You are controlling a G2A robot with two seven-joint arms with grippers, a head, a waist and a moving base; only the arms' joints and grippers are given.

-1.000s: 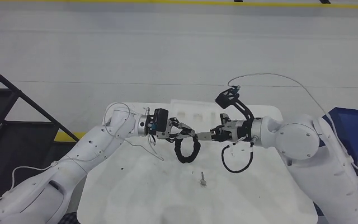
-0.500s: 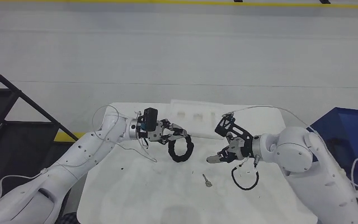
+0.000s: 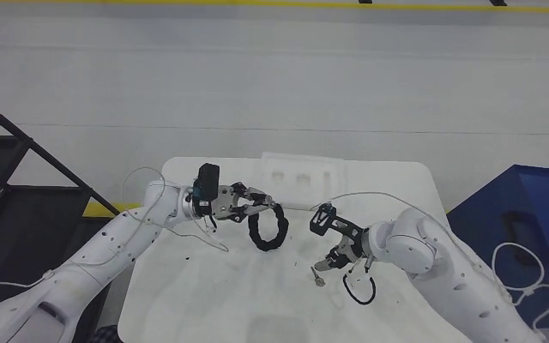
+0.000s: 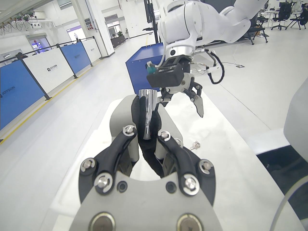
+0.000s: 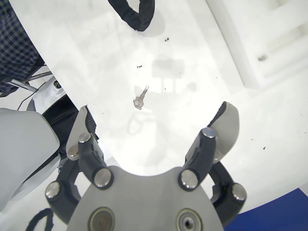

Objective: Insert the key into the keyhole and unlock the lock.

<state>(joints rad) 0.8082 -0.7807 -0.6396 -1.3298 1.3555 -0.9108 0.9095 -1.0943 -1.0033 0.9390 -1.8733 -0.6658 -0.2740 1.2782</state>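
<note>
The right claw [image 5: 155,111] is hovering open just above the key [image 5: 140,98], which is lying flat on the bench [image 5: 96,37], head toward the claw, blade pointing away; the left claw [image 3: 256,206], farther off, is gripping the lock [image 3: 268,231].

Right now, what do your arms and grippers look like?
The left arm and right arm have white rounded shells. The left gripper and right gripper each have a grey metal base, black linkages with silver pins, and pale grey jaws. A thin white cable loops along the right arm.
</note>
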